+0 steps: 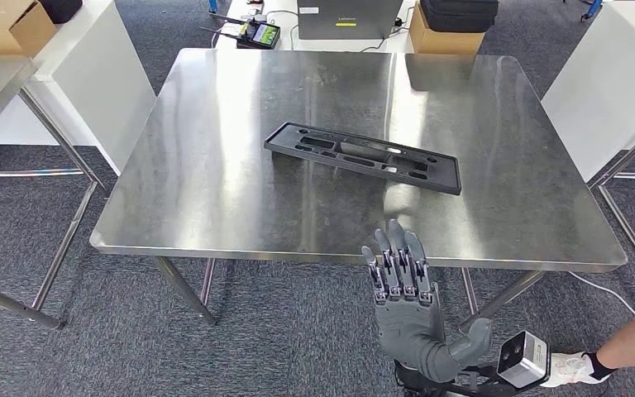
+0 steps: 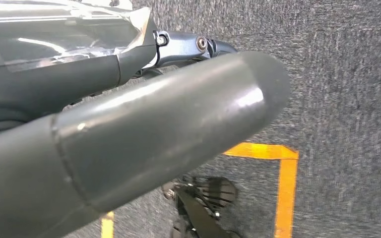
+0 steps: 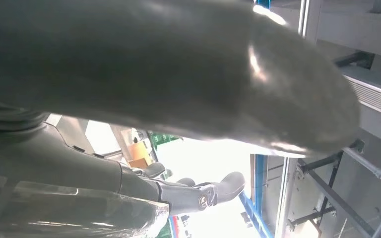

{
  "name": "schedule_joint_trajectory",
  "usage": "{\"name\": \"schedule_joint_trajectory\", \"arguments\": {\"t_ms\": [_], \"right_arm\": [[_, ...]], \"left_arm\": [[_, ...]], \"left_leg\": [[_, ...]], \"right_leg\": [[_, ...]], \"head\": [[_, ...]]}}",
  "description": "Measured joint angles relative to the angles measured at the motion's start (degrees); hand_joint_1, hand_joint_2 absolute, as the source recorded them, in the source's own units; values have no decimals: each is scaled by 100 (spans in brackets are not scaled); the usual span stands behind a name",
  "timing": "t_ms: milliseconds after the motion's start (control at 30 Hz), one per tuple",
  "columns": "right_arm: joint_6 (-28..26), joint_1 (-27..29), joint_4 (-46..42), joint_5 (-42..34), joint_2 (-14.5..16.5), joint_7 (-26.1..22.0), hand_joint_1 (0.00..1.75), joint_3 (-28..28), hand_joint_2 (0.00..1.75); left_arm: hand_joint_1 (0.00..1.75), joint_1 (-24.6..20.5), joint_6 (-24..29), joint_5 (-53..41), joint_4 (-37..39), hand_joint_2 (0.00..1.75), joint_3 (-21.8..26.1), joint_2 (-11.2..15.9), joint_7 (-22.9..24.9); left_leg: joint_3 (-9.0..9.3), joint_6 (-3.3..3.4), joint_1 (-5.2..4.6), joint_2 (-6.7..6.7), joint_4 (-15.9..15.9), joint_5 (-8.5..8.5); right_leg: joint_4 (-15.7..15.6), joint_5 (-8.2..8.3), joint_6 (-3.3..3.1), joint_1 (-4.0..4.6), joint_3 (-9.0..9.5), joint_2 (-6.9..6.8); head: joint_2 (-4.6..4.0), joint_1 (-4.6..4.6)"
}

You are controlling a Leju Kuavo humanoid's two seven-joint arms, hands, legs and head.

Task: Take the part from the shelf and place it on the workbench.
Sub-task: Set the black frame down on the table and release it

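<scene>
The black flat part (image 1: 364, 155), a long frame with several cut-outs, lies slantwise in the middle of the steel workbench (image 1: 215, 198). My right hand (image 1: 405, 298) is raised in front of the bench's near edge. Its fingers are straight and spread toward the part, and it holds nothing. In the right wrist view the right hand (image 3: 154, 74) has its thick thumb across the picture, and the dark fingers (image 3: 203, 193) are stretched out with nothing in them. My left hand (image 2: 129, 129) hangs over grey carpet, its thumb extended and nothing in its grasp.
A second steel table (image 1: 0, 91) stands at the left and white cabinets (image 1: 603, 83) at the right. Beyond the bench are a laptop (image 1: 347, 16), a cardboard box (image 1: 442, 37) and a remote (image 1: 256, 33). A person's shoe (image 1: 575, 370) is at the lower right. Yellow tape (image 2: 283, 188) marks the floor.
</scene>
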Motion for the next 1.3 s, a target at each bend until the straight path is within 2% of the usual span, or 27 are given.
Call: {"name": "schedule_joint_trajectory", "arguments": {"t_ms": [100,133,167,233,267,300,333,367,433,467,500,567,600,633,667,733,800,833,900,967,1000,1100,1133,1167,1200,1233,1300], "right_arm": [[1,2,-2,0,0,0,0,-6,0],[2,5,-3,1,-1,-1,0,-14,0],[5,22,-4,1,-2,-1,0,-36,0],[12,65,-5,2,-5,-2,0,-94,0],[13,83,-5,2,-5,-2,0,-117,0],[14,88,-7,2,-5,-2,0,-126,0],[14,91,-9,2,-4,-3,0,-128,0],[14,95,-10,2,-3,-5,0,-131,0],[14,109,-12,2,-2,-9,0,-137,0],[14,113,-12,2,-1,-12,0,-139,0],[14,118,-12,2,2,-16,0,-145,0],[14,126,-12,2,9,-25,0,-160,0],[14,131,-12,2,11,-28,0,-170,0],[14,136,-12,2,12,-28,0,-180,0],[14,142,-12,2,11,-28,0,-191,0],[14,159,-12,2,11,-28,0,-216,0],[14,174,-12,2,12,-29,0,-234,0],[14,178,-12,1,13,-31,0,-242,0],[14,184,-12,0,14,-37,0,-254,0],[13,195,-12,0,13,-44,0,-268,0],[11,205,-12,0,12,-48,0,-277,0],[2,233,-8,1,5,-57,0,-312,0],[-1,239,-7,1,4,-59,0,-325,0],[-3,246,-5,2,2,-59,0,-338,0],[-3,252,-5,2,1,-59,0,-349,0],[-4,256,-5,2,1,-59,0,-356,0],[-4,256,-5,1,1,-59,0,-364,0]], "left_arm": [[0,-1,-1,-7,0,0,-1,0,-1],[0,-1,-3,-9,0,0,-1,1,-1],[0,-1,-4,-13,0,0,-1,1,-1],[0,-1,-12,-23,3,0,-2,1,-1],[0,-2,-14,-27,6,0,-3,1,-1],[0,-3,-16,-29,9,0,-4,0,-2],[0,-3,-16,-31,12,0,-6,1,-2],[0,-3,-16,-37,12,0,-7,1,-3],[0,3,-18,-60,12,0,-8,7,-3],[0,8,-19,-73,12,0,-10,12,-3],[0,15,-21,-83,16,0,-14,17,-2],[0,23,-25,-90,31,0,-31,24,0],[0,24,-25,-92,38,0,-41,25,0],[0,23,-25,-94,42,0,-50,27,0],[0,22,-26,-98,45,0,-60,29,-1],[0,18,-28,-112,51,0,-84,31,-1],[0,12,-30,-131,53,0,-101,34,-2],[0,9,-30,-141,54,0,-104,36,-3],[0,6,-29,-151,56,0,-106,40,-6],[0,2,-28,-160,59,0,-106,43,-8],[0,-4,-27,-165,63,0,-106,43,-9],[0,-13,-25,-180,81,0,-105,45,-14],[0,-13,-25,-182,85,0,-104,46,-14],[0,-13,-25,-183,88,0,-104,46,-14],[0,-14,-25,-183,90,0,-104,46,-14],[0,-14,-25,-183,92,0,-104,45,-14],[0,-15,-25,-183,100,0,-105,43,-14]], "left_leg": [[-20,16,-3,-2,-4,15],[-43,29,-4,0,-4,33],[-110,39,-7,10,-1,83],[-371,20,-9,36,15,281],[-496,-13,-11,45,32,378],[-590,-54,-18,46,58,451],[-625,-89,-28,44,80,499],[-650,-120,-36,42,96,544],[-682,-179,-24,35,110,625],[-712,-208,-7,26,144,580],[-757,-239,13,17,252,421],[-887,-295,42,1,756,-158],[-947,-320,53,-2,1111,-441],[-979,-342,62,-3,1431,-597],[-959,-358,73,-3,1634,-608],[-672,-361,91,-2,1526,-331],[-124,-320,90,-17,828,-120],[98,-292,79,-25,497,-118],[260,-243,33,-35,170,-173],[197,-179,16,-17,54,-129],[151,-130,18,-6,-7,-82],[-70,-12,12,26,-84,126],[-162,-4,2,36,-80,198],[-254,-7,-5,45,-76,269],[-346,-14,-9,54,-72,338],[-434,-27,-9,60,-66,406],[-583,-74,-18,65,-36,530]], "right_leg": [[58,-67,-13,3,-39,2],[188,-163,-32,0,-85,2],[537,-350,-45,-10,-183,3],[795,-431,63,-59,-2,4],[631,-386,128,-83,253,4],[143,-281,173,-81,618,6],[-189,-295,146,-71,810,9],[-388,-326,108,-54,912,13],[-454,-305,16,-58,868,13],[-446,-265,-37,-76,830,5],[-442,-213,-110,-96,781,-5],[-441,-100,-233,-97,662,-29],[-437,-44,-271,-80,598,-38],[-429,8,-281,-62,539,-45],[-413,59,-277,-50,474,-49],[-358,148,-247,-41,332,-48],[-292,209,-197,-32,214,-46],[-270,240,-161,-26,179,-49],[-255,318,-72,-25,126,-59],[-233,373,7,-31,47,-63],[-156,296,13,-25,-18,-55],[626,-387,-75,-26,-308,-26],[972,-562,-76,-35,-378,-22],[1225,-618,-41,-41,-384,-21],[1320,-556,19,-45,-317,-20],[1206,-412,90,-50,-151,-20],[456,-208,159,-58,437,-21]], "head": [[0,4],[0,13],[0,22],[0,41],[1,45],[1,48],[1,46],[1,42],[0,33],[1,31],[1,25],[1,11],[0,6],[0,6],[0,6],[0,5],[0,2],[0,7],[0,11],[1,13],[1,23],[0,57],[0,60],[0,61],[0,61],[0,61],[1,63]]}}
